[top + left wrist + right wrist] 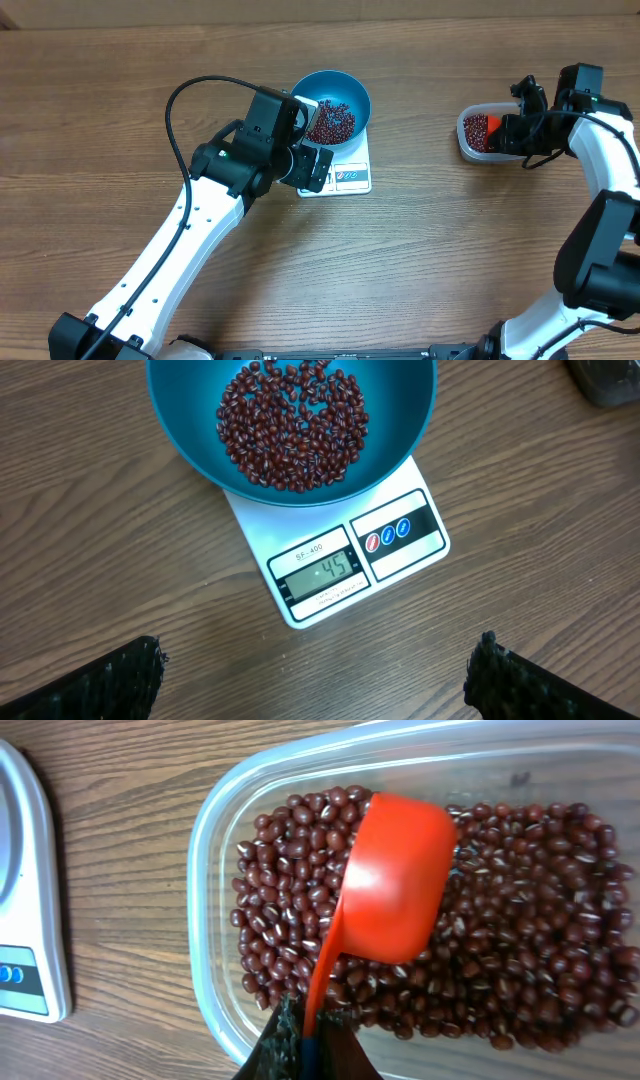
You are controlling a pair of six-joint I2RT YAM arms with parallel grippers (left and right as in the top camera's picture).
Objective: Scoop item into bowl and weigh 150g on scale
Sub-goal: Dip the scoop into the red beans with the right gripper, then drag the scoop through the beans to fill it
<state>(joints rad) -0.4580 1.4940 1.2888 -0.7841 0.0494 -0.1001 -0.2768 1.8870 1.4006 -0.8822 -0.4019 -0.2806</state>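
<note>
The blue bowl (pixel 336 104) (pixel 290 420) stands on the white scale (pixel 350 176) (pixel 340 575) and holds a layer of dark red-brown beans (pixel 292 425). My left gripper (pixel 312 135) (pixel 315 680) hovers open just in front of the scale with nothing between its fingers (pixel 110 685). At the right, my right gripper (pixel 505 132) (pixel 312 1045) is shut on the handle of an orange scoop (pixel 385 885) (pixel 493 127). The scoop lies bowl-down on the beans (pixel 520 950) inside a clear plastic tub (pixel 478 135) (pixel 225 830).
Bare wooden table (pixel 420 260) surrounds the scale and the tub. An edge of the scale (pixel 25 910) shows at the left of the right wrist view. A black cable (pixel 185 95) loops over the left arm.
</note>
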